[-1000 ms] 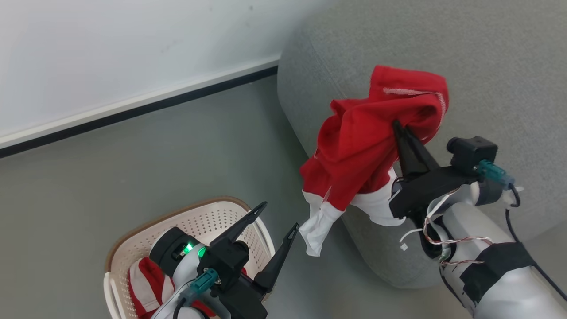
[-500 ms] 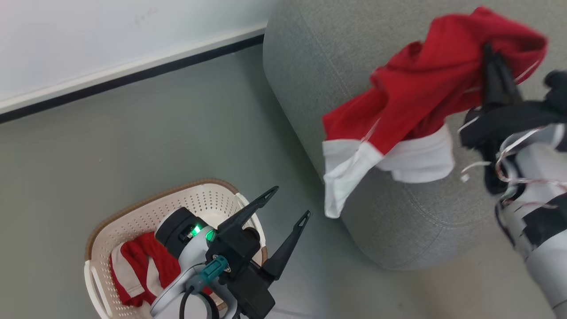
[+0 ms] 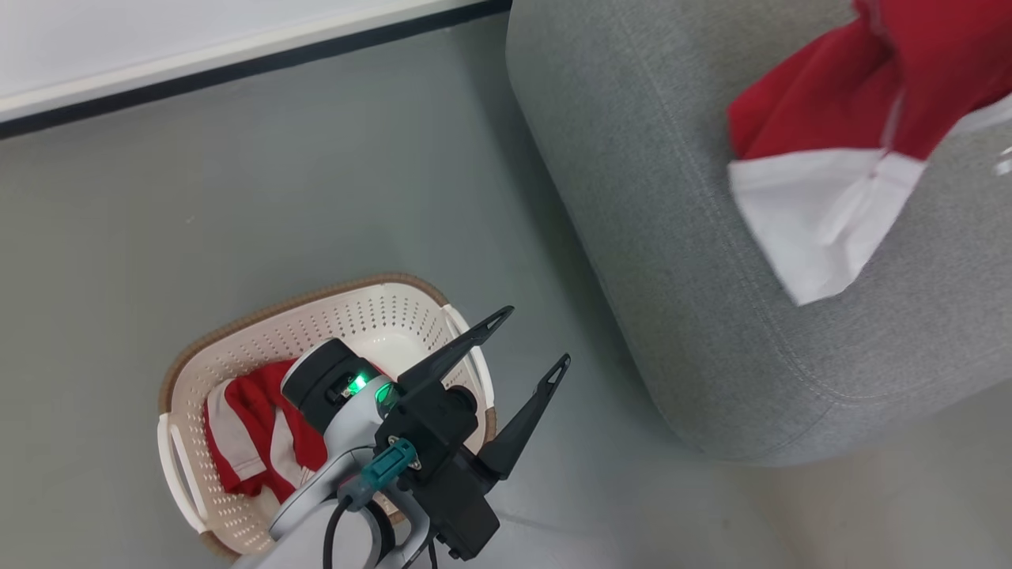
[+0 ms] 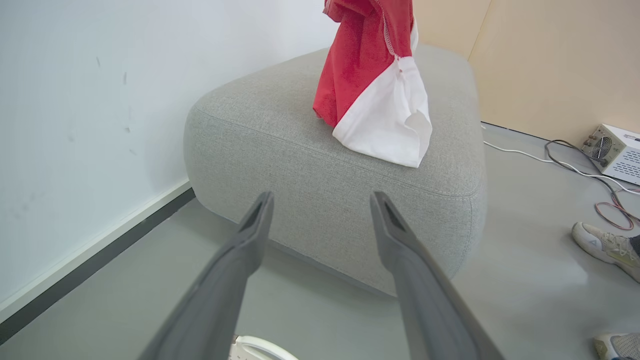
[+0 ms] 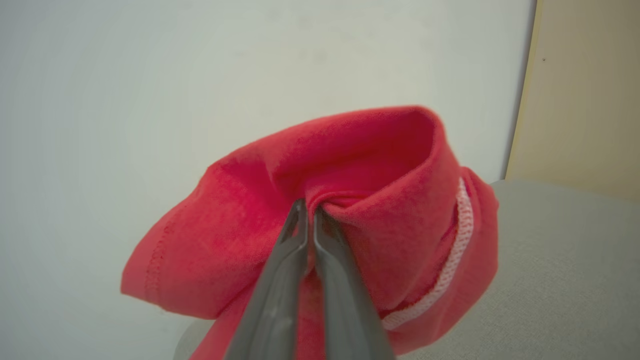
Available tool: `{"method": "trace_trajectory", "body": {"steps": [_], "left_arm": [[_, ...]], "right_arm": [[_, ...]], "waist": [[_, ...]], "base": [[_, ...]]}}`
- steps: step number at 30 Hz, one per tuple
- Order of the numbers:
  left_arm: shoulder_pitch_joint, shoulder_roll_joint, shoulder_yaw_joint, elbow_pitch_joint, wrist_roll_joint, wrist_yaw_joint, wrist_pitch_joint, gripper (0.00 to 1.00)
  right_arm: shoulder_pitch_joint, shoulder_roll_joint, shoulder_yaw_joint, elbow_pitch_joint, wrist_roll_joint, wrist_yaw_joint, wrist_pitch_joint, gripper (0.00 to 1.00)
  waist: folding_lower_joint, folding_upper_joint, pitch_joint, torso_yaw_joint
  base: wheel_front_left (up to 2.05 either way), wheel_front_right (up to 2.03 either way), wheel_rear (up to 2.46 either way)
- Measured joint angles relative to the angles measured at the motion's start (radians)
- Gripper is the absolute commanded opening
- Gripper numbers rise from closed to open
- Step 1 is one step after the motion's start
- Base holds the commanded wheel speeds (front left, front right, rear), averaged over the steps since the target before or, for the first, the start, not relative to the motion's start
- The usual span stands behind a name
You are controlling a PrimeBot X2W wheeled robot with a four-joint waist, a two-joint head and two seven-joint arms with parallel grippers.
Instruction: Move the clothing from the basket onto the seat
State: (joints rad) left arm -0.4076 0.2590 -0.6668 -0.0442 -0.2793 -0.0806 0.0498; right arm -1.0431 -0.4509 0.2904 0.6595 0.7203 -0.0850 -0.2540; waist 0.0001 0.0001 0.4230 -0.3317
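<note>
Lower left: left gripper (image 3: 534, 337), fingers spread wide and empty, above the basket (image 3: 237, 341), which contains a red-and-white garment (image 3: 251, 431). Upper right: a second red garment (image 3: 822, 134), white-hemmed, hangs over the seat (image 3: 672, 261), pinched by the right gripper (image 5: 309, 210).

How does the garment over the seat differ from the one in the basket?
The lifted garment hangs from the shut right gripper over the seat; the basket garment lies crumpled in the basket. The lifted garment shows a broad white panel; the basket garment shows white stripes. Both are bright red with white.
</note>
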Motion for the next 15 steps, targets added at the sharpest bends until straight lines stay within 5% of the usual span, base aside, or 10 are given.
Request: {"method": "trace_trajectory", "body": {"steps": [9,15], "left_arm": [[-0.015,0.018,-0.002,-0.013,0.001,-0.009,0.003,1.00],[-0.019,0.032,0.002,-0.029,0.011,-0.009,0.010,1.00]], "right_arm": [[-0.079,-0.097,-0.062,0.028,-0.013,-0.013,-0.001,0.00],[-0.104,-0.097,-0.058,0.042,-0.026,-0.013,-0.003,0.00]], "waist": [[0.0000,-0.0001,0.053,0.028],[0.0001,-0.0001,0.095,0.042]], "base": [[0.00,0.00,0.00],[0.00,0.00,0.00]]}}
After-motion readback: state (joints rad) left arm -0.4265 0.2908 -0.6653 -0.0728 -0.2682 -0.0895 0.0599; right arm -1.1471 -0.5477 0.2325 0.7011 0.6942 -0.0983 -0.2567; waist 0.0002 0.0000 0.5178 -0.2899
